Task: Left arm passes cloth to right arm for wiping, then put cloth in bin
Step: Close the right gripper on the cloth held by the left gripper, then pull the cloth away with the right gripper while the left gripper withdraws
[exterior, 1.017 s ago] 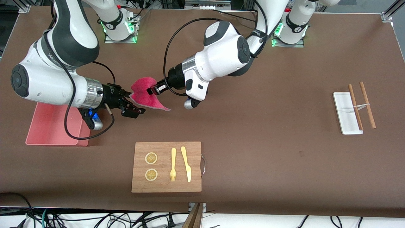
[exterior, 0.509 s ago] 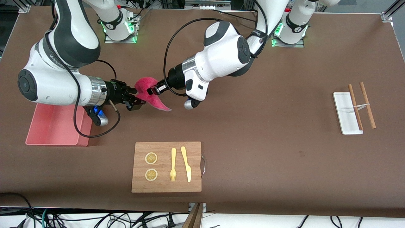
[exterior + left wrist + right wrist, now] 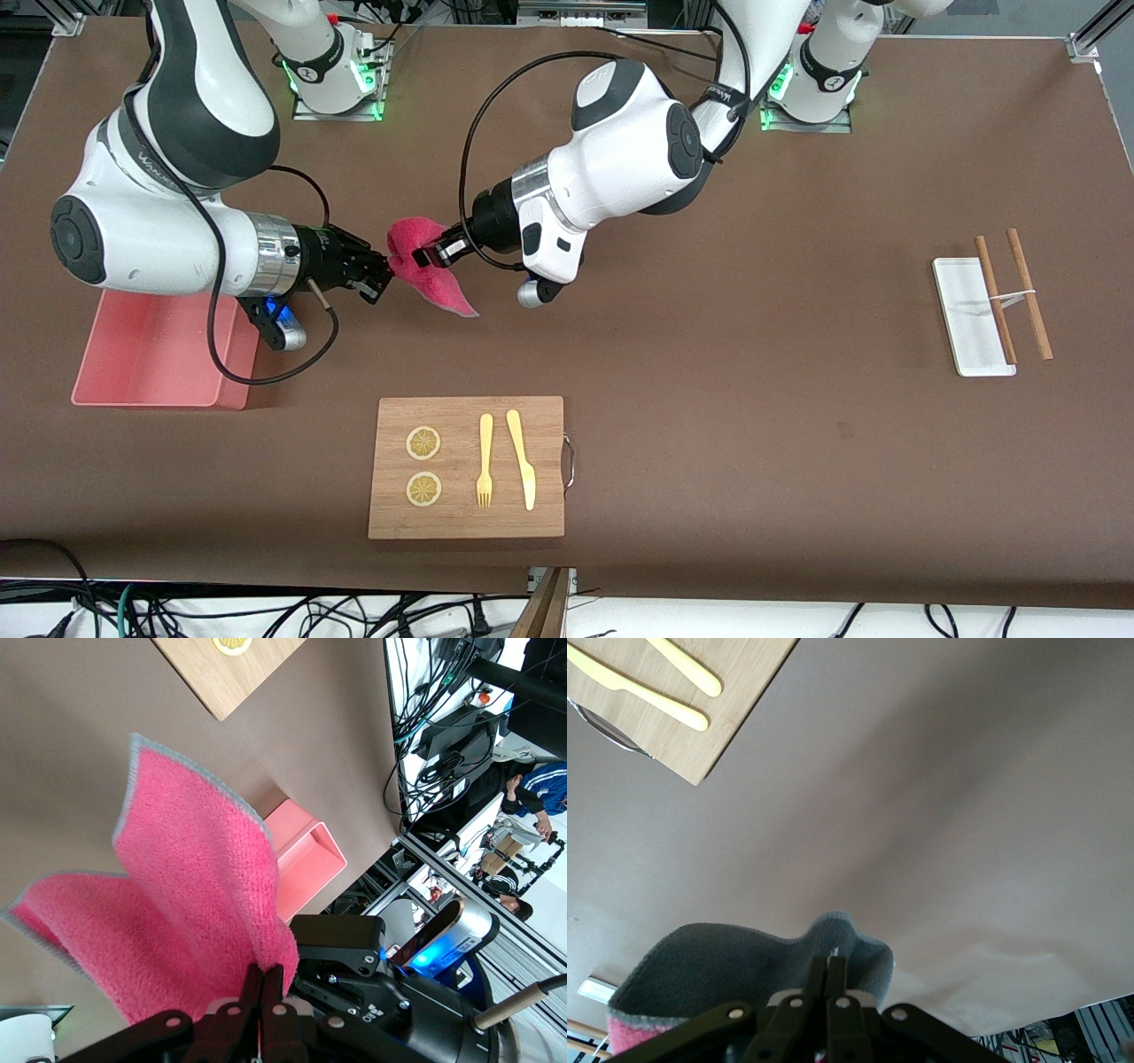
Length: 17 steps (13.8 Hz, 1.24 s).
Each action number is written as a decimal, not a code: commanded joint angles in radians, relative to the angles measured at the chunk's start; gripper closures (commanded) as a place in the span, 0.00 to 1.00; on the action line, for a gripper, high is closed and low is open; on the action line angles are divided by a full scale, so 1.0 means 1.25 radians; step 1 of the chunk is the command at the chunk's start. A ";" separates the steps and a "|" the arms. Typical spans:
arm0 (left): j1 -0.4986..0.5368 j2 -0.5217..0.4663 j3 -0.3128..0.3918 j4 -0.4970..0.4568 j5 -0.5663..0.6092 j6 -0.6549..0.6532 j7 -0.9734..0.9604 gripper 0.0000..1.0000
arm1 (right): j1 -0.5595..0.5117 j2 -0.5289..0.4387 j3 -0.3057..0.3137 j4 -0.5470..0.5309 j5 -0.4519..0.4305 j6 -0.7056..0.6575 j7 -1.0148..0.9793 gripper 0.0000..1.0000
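gripping cloth (image 3: pixel 431 266): left hand (image 3: pixel 423 255) + right hand (image 3: pixel 385 272) | right wrist view: grey back

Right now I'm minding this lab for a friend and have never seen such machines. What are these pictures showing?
Two robot arms stand at a brown table. One picture looks down from across it; the others come from cameras on the wrists. The left gripper and the right gripper both pinch the pink cloth, held in the air between them. On the table lie a pink bin, a wooden board with lemon slices, a fork and a knife, and a white tray with sticks.
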 commanded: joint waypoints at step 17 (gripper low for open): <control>0.222 -0.066 0.013 0.026 0.040 -0.308 0.030 0.00 | 0.019 0.011 0.006 -0.008 0.012 -0.007 -0.033 1.00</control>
